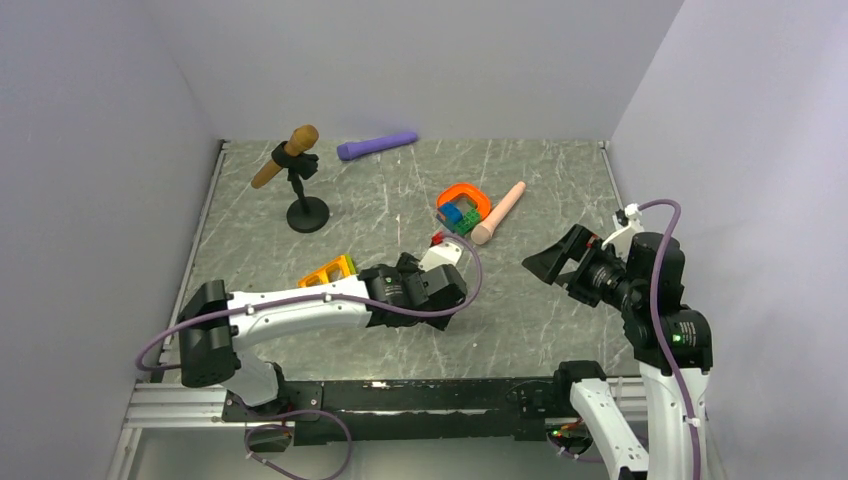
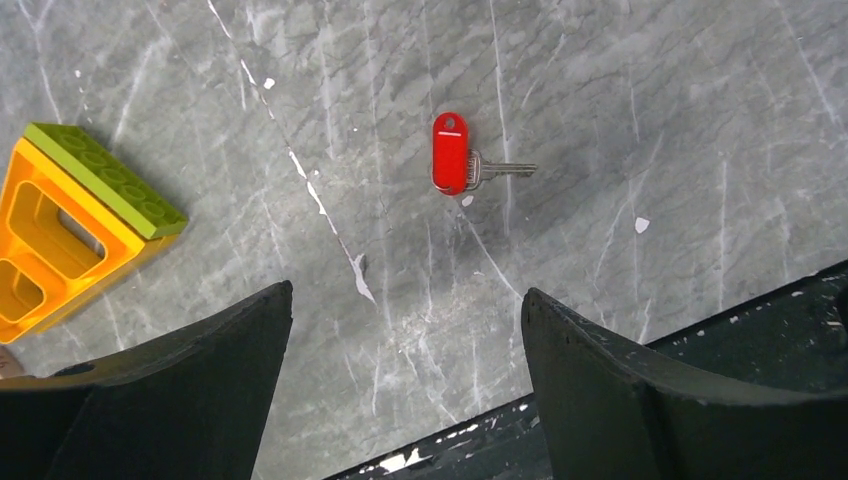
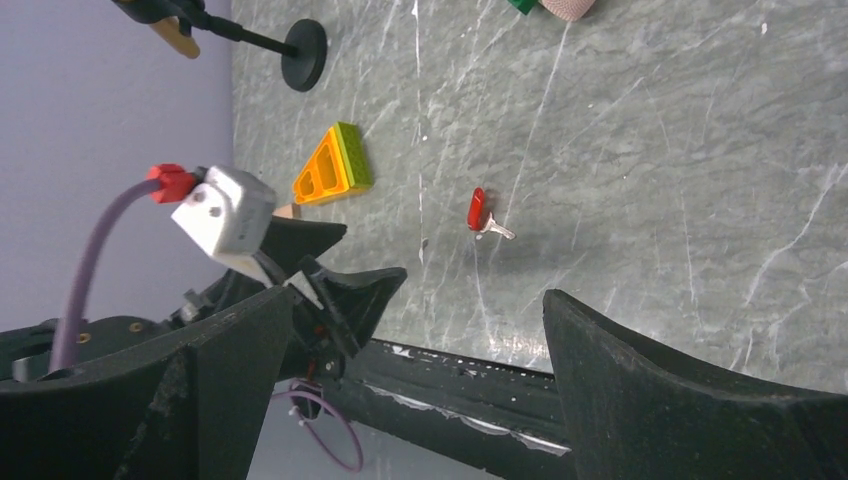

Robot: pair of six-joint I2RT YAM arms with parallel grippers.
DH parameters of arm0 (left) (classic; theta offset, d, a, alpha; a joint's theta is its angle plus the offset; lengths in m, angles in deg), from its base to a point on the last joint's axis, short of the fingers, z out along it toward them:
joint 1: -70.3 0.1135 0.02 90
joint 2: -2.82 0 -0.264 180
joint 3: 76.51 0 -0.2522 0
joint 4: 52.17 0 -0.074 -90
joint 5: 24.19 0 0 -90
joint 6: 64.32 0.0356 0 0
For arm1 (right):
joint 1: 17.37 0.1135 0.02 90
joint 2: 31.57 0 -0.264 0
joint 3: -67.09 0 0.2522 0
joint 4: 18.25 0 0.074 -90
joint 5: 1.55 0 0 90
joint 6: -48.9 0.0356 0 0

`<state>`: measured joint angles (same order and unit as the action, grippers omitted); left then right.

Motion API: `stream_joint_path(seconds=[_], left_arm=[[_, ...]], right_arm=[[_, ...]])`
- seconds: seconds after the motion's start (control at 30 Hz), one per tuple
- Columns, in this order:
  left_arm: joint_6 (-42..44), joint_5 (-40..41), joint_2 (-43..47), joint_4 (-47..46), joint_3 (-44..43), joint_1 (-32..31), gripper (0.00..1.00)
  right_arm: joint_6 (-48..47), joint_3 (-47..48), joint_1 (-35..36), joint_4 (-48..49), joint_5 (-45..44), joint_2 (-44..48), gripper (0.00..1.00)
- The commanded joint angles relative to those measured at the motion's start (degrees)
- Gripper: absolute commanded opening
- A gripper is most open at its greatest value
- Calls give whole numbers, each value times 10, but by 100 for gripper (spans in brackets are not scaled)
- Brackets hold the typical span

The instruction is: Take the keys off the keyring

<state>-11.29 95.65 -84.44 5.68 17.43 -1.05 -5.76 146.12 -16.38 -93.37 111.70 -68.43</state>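
**Both tools spread wide and empty, the left tool (image 2: 405, 300) held over the red-tagged key (image 2: 452, 155).**

The left arm is stretched low from its base across the desk (image 1: 560, 180) toward the middle, its tool pointed down at the surface. The key is seen lying flat on bare desk beyond the fingertips, touched by nothing. The right arm is raised at the right side, its released tool (image 3: 420, 297) turned toward the middle. A yellow-and-green block frame (image 2: 80, 235) lies well apart from the key, and the black front rail (image 1: 430, 392) is near, with open surface around the key.
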Motion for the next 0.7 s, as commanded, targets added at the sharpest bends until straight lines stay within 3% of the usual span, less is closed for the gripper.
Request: stream_joint_path(seconds=[0.0,0.27,0.67], left_arm=[[-2,-11,-23,-62,11,-5,86],[9,10,-134,-80,-30,-4,70],[8,17,-211,-118,-54,15,63]], right_arm=[[-1,12,0,-2,17,-6,100],[2,6,0,6,35,-9,100],[-44,44,-13,-38,28,-32,100]])
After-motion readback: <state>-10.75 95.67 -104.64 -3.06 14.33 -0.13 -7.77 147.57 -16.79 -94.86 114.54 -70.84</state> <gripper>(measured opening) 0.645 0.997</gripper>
